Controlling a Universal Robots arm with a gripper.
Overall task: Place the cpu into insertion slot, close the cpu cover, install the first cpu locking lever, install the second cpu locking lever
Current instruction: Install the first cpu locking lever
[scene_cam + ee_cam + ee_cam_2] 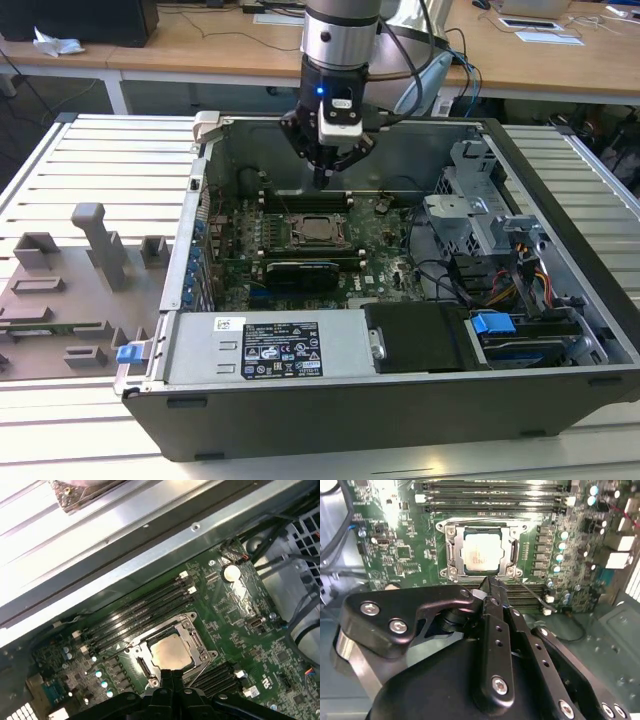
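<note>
The arm stands near vertical over the open case (520,330), wrist pointing straight down. Its end effector (322,181) hangs above the board (385,250), just past the slot's (297,232) far side, fingers pinched together with nothing in them. The cpu (318,230) sits in the slot, and the cover (454,550) lies flat around it.

A pale ribbed metal surface (90,170) spans the exterior view. Behind it stand light wooden desks (200,55) on white legs (117,92). One desk bears a black box (90,20) and a crumpled white rag (55,44), another bears papers (548,32). The light is bright and even.
</note>
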